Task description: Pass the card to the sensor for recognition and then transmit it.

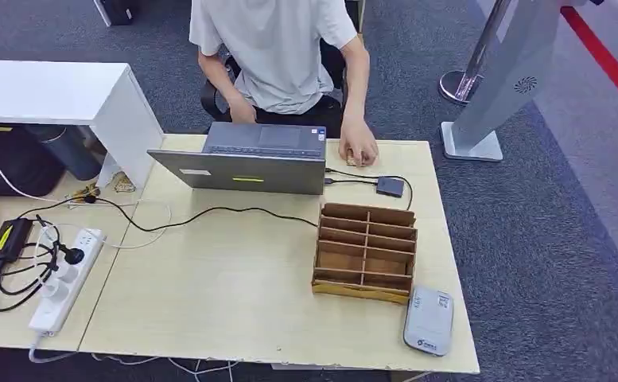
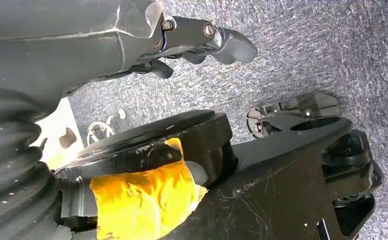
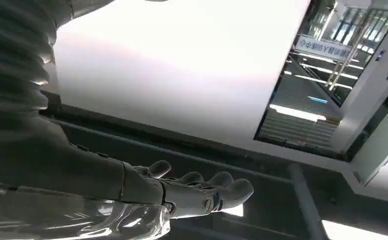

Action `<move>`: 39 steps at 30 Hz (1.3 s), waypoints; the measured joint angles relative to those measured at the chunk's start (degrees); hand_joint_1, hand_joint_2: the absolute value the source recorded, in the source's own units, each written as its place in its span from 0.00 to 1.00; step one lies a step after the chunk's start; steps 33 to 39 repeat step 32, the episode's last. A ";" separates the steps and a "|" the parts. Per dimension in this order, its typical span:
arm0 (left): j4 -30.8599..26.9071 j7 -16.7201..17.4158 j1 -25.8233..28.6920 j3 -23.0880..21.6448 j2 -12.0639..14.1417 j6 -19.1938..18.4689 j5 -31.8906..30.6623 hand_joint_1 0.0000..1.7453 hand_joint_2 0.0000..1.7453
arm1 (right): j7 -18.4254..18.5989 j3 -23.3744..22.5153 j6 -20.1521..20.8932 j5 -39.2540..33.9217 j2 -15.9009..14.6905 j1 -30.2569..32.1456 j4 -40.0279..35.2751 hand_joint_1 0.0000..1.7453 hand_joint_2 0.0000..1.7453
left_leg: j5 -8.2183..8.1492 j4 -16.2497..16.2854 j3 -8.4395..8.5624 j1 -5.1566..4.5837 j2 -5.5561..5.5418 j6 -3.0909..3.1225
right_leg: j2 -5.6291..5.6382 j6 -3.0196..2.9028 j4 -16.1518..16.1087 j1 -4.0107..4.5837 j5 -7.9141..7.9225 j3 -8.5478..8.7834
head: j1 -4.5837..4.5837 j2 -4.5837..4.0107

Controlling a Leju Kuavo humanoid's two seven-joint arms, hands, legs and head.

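Card: none discernible; wooden slotted organizer (image 1: 364,252) right of tabletop (image 1: 226,294) centre probably stores it. Likely thin, stiff, light, slippery; pinch an exposed edge. Card reader (image 1: 429,320) near right. Left robot hand (image 2: 201,42) and right robot hand (image 3: 196,192) empty, fingers loosely extended.

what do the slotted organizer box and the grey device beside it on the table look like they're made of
The slotted organizer box looks like thin unfinished wood or stiff board: matte brown, flat slotted dividers. The grey device, probably the card sensor, looks like moulded plastic with a smooth, slightly satin shell and rounded corners.
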 joint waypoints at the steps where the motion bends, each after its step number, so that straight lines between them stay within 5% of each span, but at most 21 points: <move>1: 0.00 0.00 0.00 0.02 0.00 0.00 0.00 0.00 1.00 | 0.00 -0.20 0.00 0.00 0.13 -0.01 0.09 0.00 1.00 | 0.00 0.00 0.00 0.00 0.00 0.00 | 0.00 0.00 0.00 0.00 0.00 0.00 | 0.02 0.00; 7: 0.00 0.35 -0.03 0.02 -0.02 0.30 0.37 0.00 1.00 | 0.83 -0.54 0.15 0.00 1.07 -0.77 1.37 0.00 1.00 | 0.00 -0.01 0.01 0.02 0.01 0.00 | 0.00 0.00 0.00 0.01 0.00 0.00 | 0.00 0.00; 9: 0.00 0.68 -0.09 0.00 -0.04 0.61 0.42 0.00 1.00 | 2.63 -0.52 2.96 0.00 1.11 -3.41 6.24 0.00 1.00 | 0.00 0.00 0.05 0.02 0.06 0.00 | 0.07 0.00 -0.01 0.01 0.00 0.01 | 0.00 0.00; 11: 0.00 1.60 -0.29 0.02 -0.13 0.83 -0.35 0.00 1.00 | 6.15 -0.48 14.35 -0.15 0.61 -6.37 13.22 0.00 1.00 | 0.01 0.02 0.07 0.00 0.05 0.01 | 0.05 0.00 -0.02 0.00 0.00 0.04 | 0.04 0.00; 13: 0.00 2.47 -0.55 0.00 -0.26 1.05 -0.94 0.00 1.00 | 6.69 -0.48 28.09 -0.44 -0.35 -7.64 19.60 0.00 1.00 | 0.02 0.02 0.03 -0.03 -0.09 0.03 | -0.12 0.01 -0.02 -0.02 0.00 0.11 | 0.09 0.00; 14: 0.00 2.58 -0.57 0.00 -0.33 1.27 -1.09 0.00 1.00 | 6.37 -0.48 31.80 -0.66 -0.50 -8.00 22.22 0.00 1.00 | 0.02 0.02 0.03 -0.04 -0.09 0.03 | -0.12 0.01 -0.02 -0.03 0.00 0.12 | 0.02 0.00; 21: 0.00 2.84 -0.69 0.00 -0.48 1.31 -1.40 0.00 1.00 | 5.88 -0.46 31.26 -0.37 -0.15 -9.57 29.79 0.00 1.00 | -0.05 -0.02 0.14 -0.03 0.18 0.10 | 0.17 0.00 0.03 -0.03 0.00 0.08 | -0.02 0.00; 32: 0.00 3.32 -0.85 0.00 -0.57 1.24 -2.21 0.00 1.00 | 9.90 -0.41 30.93 -0.13 6.86 -9.89 36.04 0.00 1.00 | -0.04 -0.04 0.15 0.01 0.18 0.09 | 0.17 -0.01 0.07 0.02 0.00 0.09 | 0.02 0.00; 39: 0.00 3.32 -0.85 0.00 -0.57 1.24 -2.21 0.00 1.00 | 9.90 -0.41 30.93 -0.13 6.86 -9.89 36.04 0.00 1.00 | -0.04 -0.04 0.15 0.01 0.18 0.09 | 0.17 -0.01 0.07 0.02 0.00 0.09 | 0.02 0.00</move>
